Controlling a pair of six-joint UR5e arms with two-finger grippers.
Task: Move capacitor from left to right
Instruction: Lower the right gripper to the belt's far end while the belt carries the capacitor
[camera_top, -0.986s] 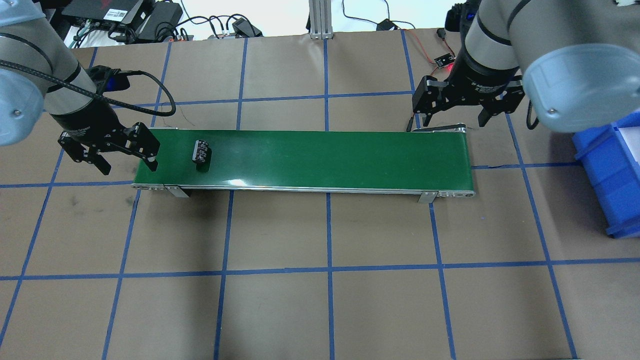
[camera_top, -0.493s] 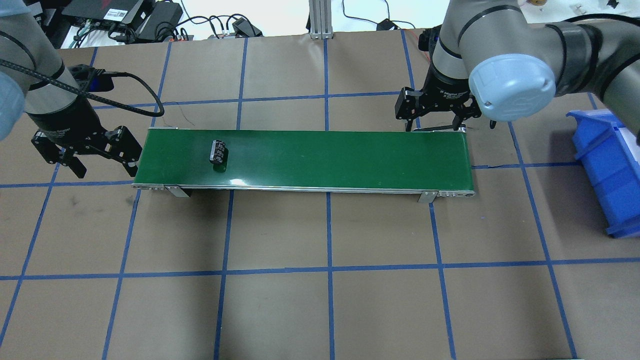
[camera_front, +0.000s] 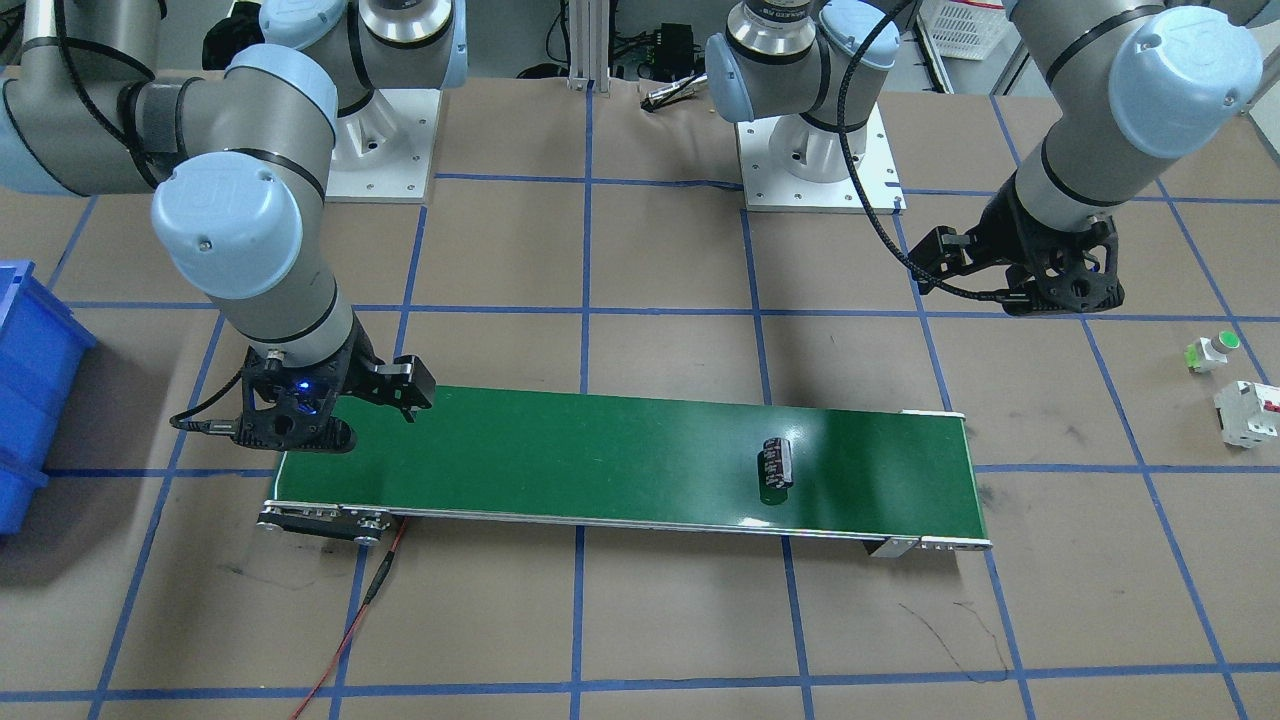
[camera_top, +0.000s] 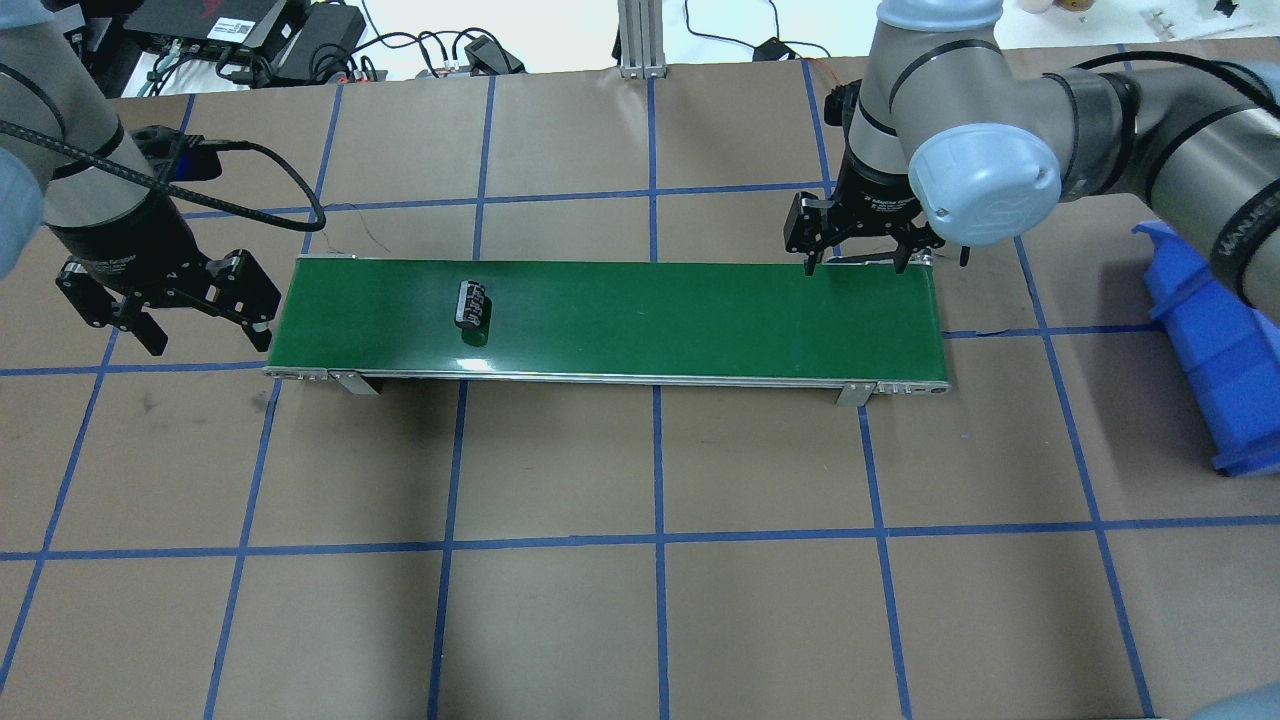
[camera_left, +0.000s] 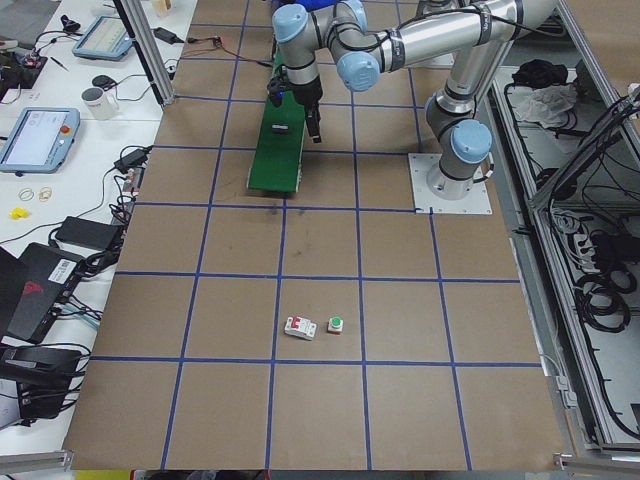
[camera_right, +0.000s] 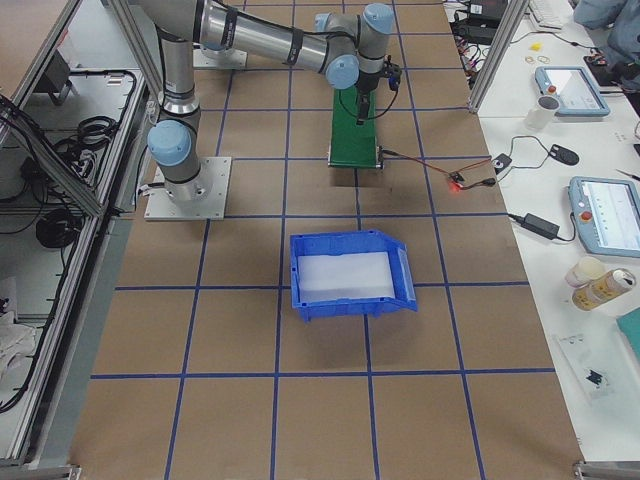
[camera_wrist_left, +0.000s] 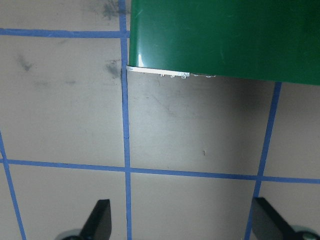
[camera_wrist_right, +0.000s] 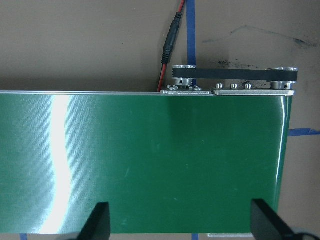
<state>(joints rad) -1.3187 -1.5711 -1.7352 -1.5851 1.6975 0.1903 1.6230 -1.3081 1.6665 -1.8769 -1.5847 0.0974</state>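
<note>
The capacitor (camera_top: 472, 303), a small dark cylinder with pale markings, lies on the green conveyor belt (camera_top: 680, 315) toward its left end. It also shows in the front-facing view (camera_front: 777, 463). My left gripper (camera_top: 208, 340) is open and empty just off the belt's left end, over the table. Its wrist view shows both fingers (camera_wrist_left: 97, 222) spread above bare table beside the belt corner. My right gripper (camera_top: 858, 262) is open and empty over the belt's far right edge. Its wrist view (camera_wrist_right: 182, 225) shows only empty belt between the fingers.
A blue bin (camera_top: 1220, 340) stands at the table's right. A green-capped push button (camera_front: 1212, 350) and a white breaker (camera_front: 1245, 412) lie on the table beyond the belt's left end. A red wire (camera_front: 350, 620) runs from the belt's right end.
The capacitor has travelled rightward along the belt. My left gripper has drawn back left, off the belt end. My right arm has swung in and the gripper has shifted left over the belt's right end.
</note>
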